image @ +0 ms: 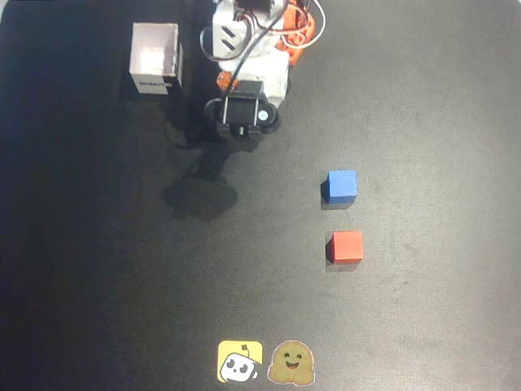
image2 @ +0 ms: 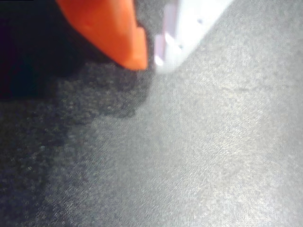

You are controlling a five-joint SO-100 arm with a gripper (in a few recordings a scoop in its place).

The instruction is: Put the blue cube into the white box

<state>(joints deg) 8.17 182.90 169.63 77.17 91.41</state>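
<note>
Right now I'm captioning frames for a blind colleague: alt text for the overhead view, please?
A blue cube sits on a dark table just above a red cube at right. A white box stands upper left, beside the robot arm. Two cartoon stickers lie at the bottom edge.

Dark printed label on white box (image: 155, 57) side, too blurred to read; two cartoon-face stickers (image: 264, 362) near edge, no text

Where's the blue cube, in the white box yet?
Out. In the overhead view the blue cube sits on the black table above the red cube, far right of the white box.
</note>
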